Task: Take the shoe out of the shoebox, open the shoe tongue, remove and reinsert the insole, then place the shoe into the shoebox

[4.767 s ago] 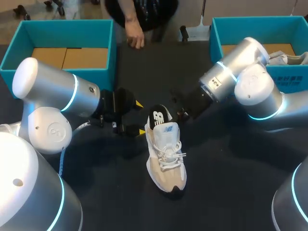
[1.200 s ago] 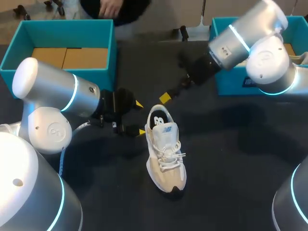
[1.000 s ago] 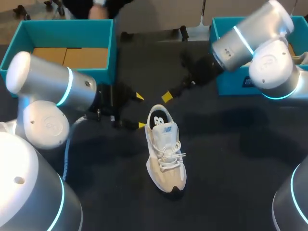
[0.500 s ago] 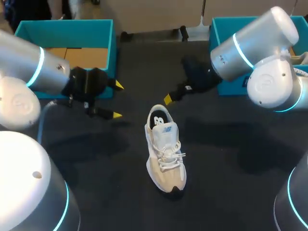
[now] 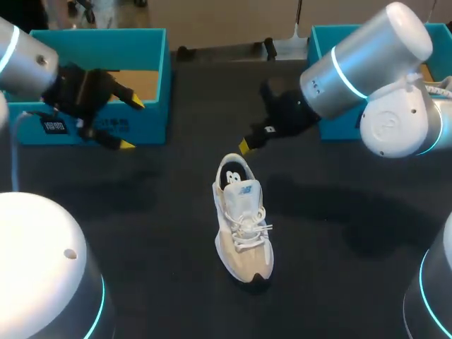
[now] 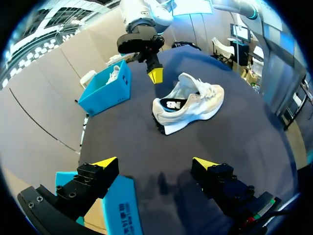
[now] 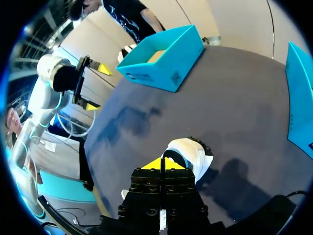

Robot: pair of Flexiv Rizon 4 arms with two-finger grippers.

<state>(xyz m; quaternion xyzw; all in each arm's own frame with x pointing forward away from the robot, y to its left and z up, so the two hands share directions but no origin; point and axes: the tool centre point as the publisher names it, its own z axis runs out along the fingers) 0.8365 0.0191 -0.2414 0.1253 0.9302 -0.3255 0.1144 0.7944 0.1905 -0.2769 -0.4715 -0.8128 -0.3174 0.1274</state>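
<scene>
- A dark, matte desk [image 5: 353, 275] carries everything; its surface is plain and shows soft shadows of the arms.
- A beige and white lace-up sneaker [image 5: 242, 219] with a black heel lining stands upright near the middle of the desk, outside both boxes, with its heel towards the far edge and its toe towards the robot.
- An open teal cardboard shoebox [image 5: 154, 78] with a brown floor sits at the far left corner. A second teal shoebox [image 5: 316, 49] sits at the far right, and a white shoe [image 6: 113, 73] shows inside it.
- The left jaws hang in front of the left box's near wall, well apart from the sneaker. Their yellow fingertips [image 6: 105, 161] are spread wide, with nothing between them.
- The right jaws hover just beyond the sneaker's heel. Their yellow fingertips [image 7: 154, 163] are pressed together and hold nothing.
- The sneaker's heel opening [image 7: 182, 155] lies just ahead of the right jaws' tips.
</scene>
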